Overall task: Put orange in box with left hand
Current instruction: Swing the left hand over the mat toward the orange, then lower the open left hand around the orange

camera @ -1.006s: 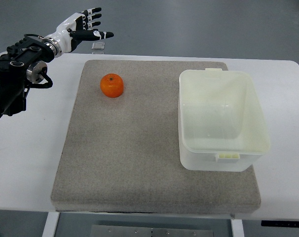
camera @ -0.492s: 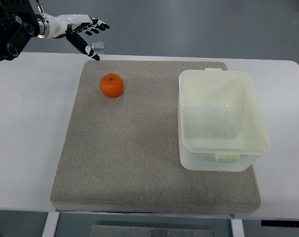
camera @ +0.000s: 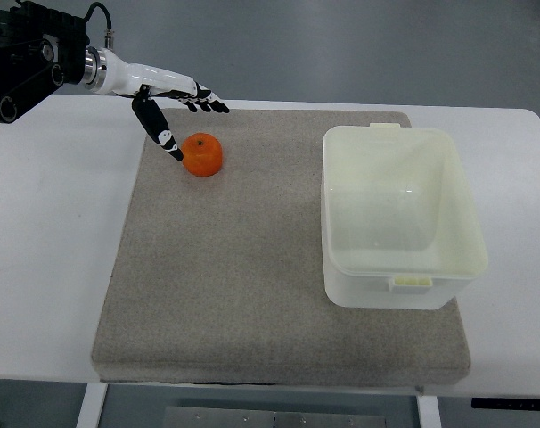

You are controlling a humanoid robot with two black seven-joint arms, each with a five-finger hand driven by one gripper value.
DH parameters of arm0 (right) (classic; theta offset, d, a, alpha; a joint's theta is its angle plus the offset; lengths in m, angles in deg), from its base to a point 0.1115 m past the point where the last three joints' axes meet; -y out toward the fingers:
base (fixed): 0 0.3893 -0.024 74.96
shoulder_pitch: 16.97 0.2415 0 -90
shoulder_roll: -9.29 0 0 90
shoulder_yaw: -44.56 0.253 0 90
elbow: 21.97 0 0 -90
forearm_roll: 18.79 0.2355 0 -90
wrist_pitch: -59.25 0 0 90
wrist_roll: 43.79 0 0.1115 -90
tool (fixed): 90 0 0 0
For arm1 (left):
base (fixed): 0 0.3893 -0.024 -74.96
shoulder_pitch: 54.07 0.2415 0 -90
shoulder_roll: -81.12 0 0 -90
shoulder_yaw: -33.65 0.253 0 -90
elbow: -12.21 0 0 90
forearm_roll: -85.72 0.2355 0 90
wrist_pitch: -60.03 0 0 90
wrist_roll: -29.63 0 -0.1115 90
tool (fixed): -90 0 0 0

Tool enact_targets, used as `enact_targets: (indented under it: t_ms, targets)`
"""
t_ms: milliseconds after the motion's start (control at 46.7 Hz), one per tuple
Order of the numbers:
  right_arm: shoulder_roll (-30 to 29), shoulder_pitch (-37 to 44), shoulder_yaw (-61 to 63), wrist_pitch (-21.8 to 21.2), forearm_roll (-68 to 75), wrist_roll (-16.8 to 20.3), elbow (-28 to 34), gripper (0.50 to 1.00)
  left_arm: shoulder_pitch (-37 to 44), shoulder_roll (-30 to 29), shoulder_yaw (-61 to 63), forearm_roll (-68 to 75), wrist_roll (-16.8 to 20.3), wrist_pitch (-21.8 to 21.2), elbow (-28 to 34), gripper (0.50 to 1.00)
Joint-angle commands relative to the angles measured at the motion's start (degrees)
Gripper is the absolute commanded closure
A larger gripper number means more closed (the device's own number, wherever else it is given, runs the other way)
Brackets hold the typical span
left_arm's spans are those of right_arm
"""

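- Our left hand (camera: 174, 105) has come down and toward the middle since half a second ago, when it hung above the far left corner of the mat; now it sits right at the orange (camera: 201, 154).
- Its fingers (camera: 206, 96) are spread and hold nothing: the thumb reaches down to the orange's left side, touching it or just short of it, while the others fan out above the fruit's far side.
- The orange has not moved; it rests on the grey mat (camera: 252, 294) toward its far left corner, well apart from the box (camera: 400, 217).
- The box stands empty on the right part of the mat.
- We judge that the reach is nearly over and the grasp is next: the fingers need to close around the fruit before we lift and carry it right.
- We see no brand, label or readable writing anywhere.
- Our right arm does not show.
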Motion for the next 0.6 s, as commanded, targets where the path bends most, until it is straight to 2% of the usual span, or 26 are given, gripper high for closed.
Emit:
enact_targets:
  t_ms: [0, 128, 193, 364, 578]
  targets:
    - [0.0, 0.01, 0.06, -0.01, 0.0, 0.0, 0.0, 0.574, 0.47, 0.03, 0.0, 2.09, 0.0, -1.93, 0.51, 0.6]
    - [0.0, 0.01, -0.02, -0.01, 0.0, 0.0, 0.0, 0.574, 0.73, 0.21, 0.09, 2.44, 0.0, -7.91, 0.6, 0.596]
    - [0.0, 0.09, 0.06, -0.01, 0.0, 0.0, 0.0, 0.574, 1.43, 0.3, 0.09, 2.27, 0.0, -9.41, 0.69, 0.589]
    - [0.0, 0.01, -0.02, -0.01, 0.0, 0.0, 0.0, 0.574, 2.4, 0.82, 0.0, 2.18, 0.0, -10.29, 1.48, 0.583]
    - [0.0, 0.01, -0.02, -0.01, 0.0, 0.0, 0.0, 0.574, 5.3, 3.99, 0.09, 2.35, 0.0, -13.45, 4.56, 0.572]
